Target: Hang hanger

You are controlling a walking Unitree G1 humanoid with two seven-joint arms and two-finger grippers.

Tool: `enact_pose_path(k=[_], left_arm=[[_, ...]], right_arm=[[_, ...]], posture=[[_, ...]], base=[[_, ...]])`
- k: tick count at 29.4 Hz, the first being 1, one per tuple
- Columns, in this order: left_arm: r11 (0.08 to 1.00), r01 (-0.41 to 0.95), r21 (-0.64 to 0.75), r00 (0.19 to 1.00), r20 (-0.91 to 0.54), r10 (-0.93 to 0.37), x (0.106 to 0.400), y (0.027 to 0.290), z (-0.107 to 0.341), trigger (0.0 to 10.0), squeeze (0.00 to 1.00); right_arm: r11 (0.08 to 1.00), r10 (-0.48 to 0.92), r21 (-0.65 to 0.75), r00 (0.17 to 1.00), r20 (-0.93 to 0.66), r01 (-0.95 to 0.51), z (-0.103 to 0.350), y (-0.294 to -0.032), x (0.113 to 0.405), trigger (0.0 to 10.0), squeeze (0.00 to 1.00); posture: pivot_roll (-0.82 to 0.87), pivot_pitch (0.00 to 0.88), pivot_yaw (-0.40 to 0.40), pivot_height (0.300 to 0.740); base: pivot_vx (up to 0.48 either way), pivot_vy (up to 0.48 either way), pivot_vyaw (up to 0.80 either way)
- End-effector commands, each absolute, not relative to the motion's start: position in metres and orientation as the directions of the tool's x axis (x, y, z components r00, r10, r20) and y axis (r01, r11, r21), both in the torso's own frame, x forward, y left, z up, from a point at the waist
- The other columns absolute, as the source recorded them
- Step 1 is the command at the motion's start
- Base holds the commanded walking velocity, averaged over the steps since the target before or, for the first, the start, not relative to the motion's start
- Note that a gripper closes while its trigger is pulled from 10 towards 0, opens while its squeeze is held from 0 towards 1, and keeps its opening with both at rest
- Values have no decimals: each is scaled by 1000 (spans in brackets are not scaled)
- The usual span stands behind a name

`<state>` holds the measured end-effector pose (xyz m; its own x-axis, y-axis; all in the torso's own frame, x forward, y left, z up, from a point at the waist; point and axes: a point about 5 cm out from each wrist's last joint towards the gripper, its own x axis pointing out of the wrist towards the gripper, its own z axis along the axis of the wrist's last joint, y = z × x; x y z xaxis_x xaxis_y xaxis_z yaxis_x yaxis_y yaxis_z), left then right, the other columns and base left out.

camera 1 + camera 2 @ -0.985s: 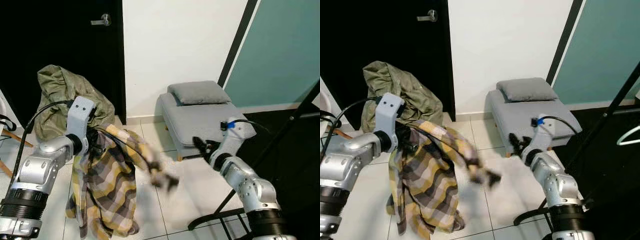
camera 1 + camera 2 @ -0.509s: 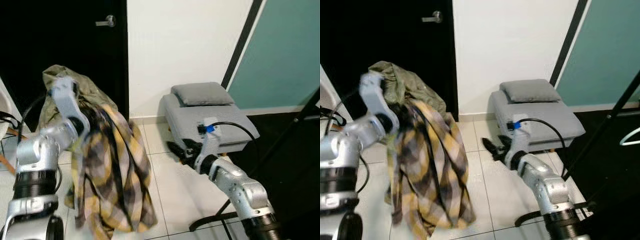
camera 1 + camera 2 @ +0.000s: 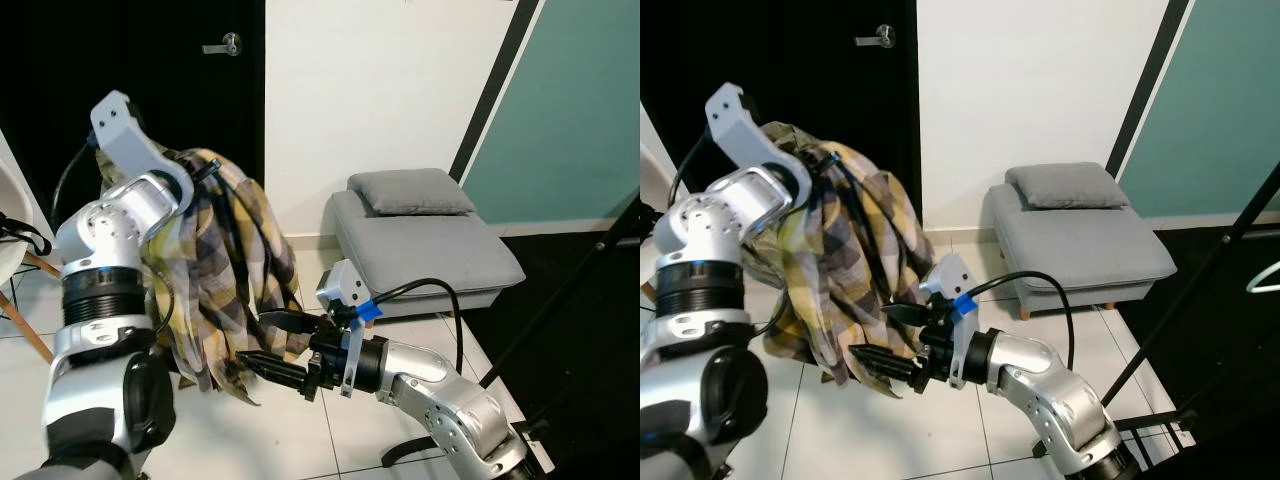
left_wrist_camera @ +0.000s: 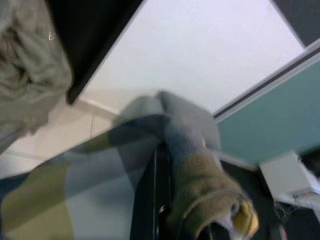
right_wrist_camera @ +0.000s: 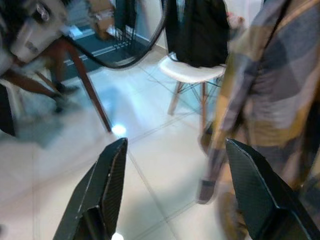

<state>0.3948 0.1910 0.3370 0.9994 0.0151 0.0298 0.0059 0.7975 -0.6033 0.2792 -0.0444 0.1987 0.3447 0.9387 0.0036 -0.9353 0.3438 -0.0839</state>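
left eye view | our left gripper (image 3: pixel 190 172) held raised, pinching the hanger (image 3: pixel 222 215) so the plaid shirt (image 3: pixel 225 270) hung off the floor | our right gripper (image 3: pixel 268 343) spread wide beside the hem, probably to steady it

The plaid shirt (image 3: pixel 225 270) hides the left gripper's jaws and most of the hanger (image 3: pixel 232 215).

White tiled floor (image 3: pixel 290 440), grey footstool (image 3: pixel 425 250) standing on it, cushion (image 3: pixel 410 190) on top
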Motion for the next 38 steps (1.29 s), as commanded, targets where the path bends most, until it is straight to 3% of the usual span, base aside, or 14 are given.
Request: enact_pose_path(k=[1, 3, 7, 10, 12, 15, 16, 17, 18, 27, 28, 29, 36, 38], left_arm=[[804, -8, -595, 999, 33, 34, 397, 186, 343, 0, 0], [808, -23, -589, 999, 26, 47, 398, 183, 345, 0, 0], [809, -14, -588, 999, 21, 33, 400, 168, 354, 0, 0], [821, -19, -571, 999, 15, 33, 400, 162, 357, 0, 0], [836, -27, -548, 999, 9, 38, 401, 158, 358, 667, 0], [840, -24, -541, 999, 7, 33, 403, 155, 359, 235, 0], [841, -10, -541, 1000, 7, 17, 404, 149, 361, 0, 0], [841, -10, -541, 1000, 7, 17, 404, 149, 361, 0, 0], [842, 3, -540, 1000, 8, 2, 405, 144, 362, 0, 0], [846, 63, -529, 998, 37, -51, 404, 120, 380, 0, 0], [843, 65, -534, 998, 35, -55, 404, 117, 381, 0, 0], [838, 70, -541, 998, 33, -62, 403, 115, 382, 0, 0], [824, 82, -561, 996, 27, -80, 399, 108, 386, 0, 0], [828, 92, -553, 996, 35, -87, 396, 107, 390, 0, 0]], right_arm=[[360, 929, -132, 369, -45, -924, 189, -41, 281, 10000, 0], [370, 920, -178, 386, -68, -912, 185, -40, 283, 10000, 0], [498, 861, -191, 508, -2, -846, 183, -32, 296, 10000, 0], [498, 864, -182, 502, 27, -848, 184, -26, 296, 10000, 0], [445, 895, -155, 445, 39, -882, 185, -18, 292, 10000, 0], [414, 909, -150, 415, 23, -898, 184, -13, 290, 10000, 0], [394, 918, -141, 397, 11, -908, 181, -10, 290, 10000, 922], [394, 918, -141, 397, 11, -908, 181, -10, 290, 10000, 922], [383, 922, -132, 387, 3, -914, 179, -8, 291, 10000, 1000], [414, 909, -151, 417, 15, -897, 177, -3, 301, 10000, 1000], [428, 902, -151, 430, 18, -891, 176, -2, 303, 10000, 424], [444, 895, -148, 446, 18, -884, 175, -1, 304, 10000, 0], [559, 825, -145, 564, 8, -816, 172, -2, 318, 10000, 0], [637, 768, -149, 640, 30, -757, 177, -6, 328, 10000, 0]], posture=[[50, 141, -44, 740], [50, 141, -44, 740], [58, 149, -43, 740], [74, 146, -48, 740], [73, 144, -47, 740], [73, 147, -47, 740], [76, 152, -47, 740], [76, 152, -47, 740], [76, 152, -48, 740], [68, 170, -39, 740], [68, 170, -39, 740], [64, 171, -45, 740], [66, 170, -45, 740], [68, 172, -43, 740]], base=[[0, 0, 0], [0, 0, 0], [0, 0, 0], [0, 0, 0], [0, 0, 0], [0, 0, 0], [0, 0, 0], [0, 0, 0], [0, 0, 0], [0, 0, 0], [0, 0, 0], [0, 0, 0], [0, 0, 0], [0, 0, 0]])
